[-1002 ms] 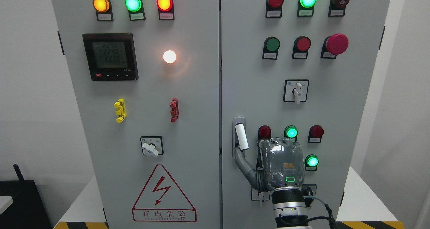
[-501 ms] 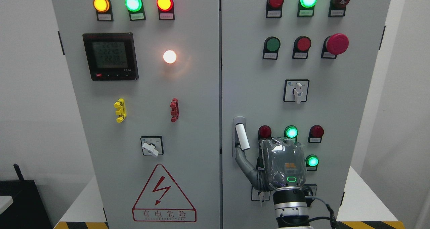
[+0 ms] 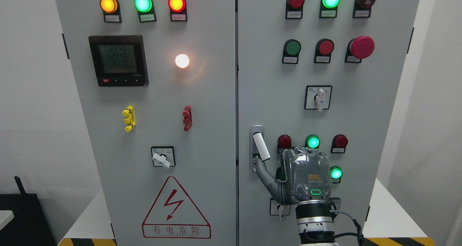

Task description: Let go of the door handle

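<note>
Door handle (image 3: 260,146): white lever on the right door's left edge, long axis near vertical, lower end tilted slightly right. It lies up and left of your right hand (image 3: 306,177), the only hand in view. Thumb (image 3: 265,174) reaches up-left and seems to touch the lever's lower end; other fingers hidden behind the palm, so closure can't be told. Withdraw down-right, approx. along the thumb.

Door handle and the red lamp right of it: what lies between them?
Head view: only bare grey door panel lies between the door handle and the red lamp. The right hand sits lower.
</note>
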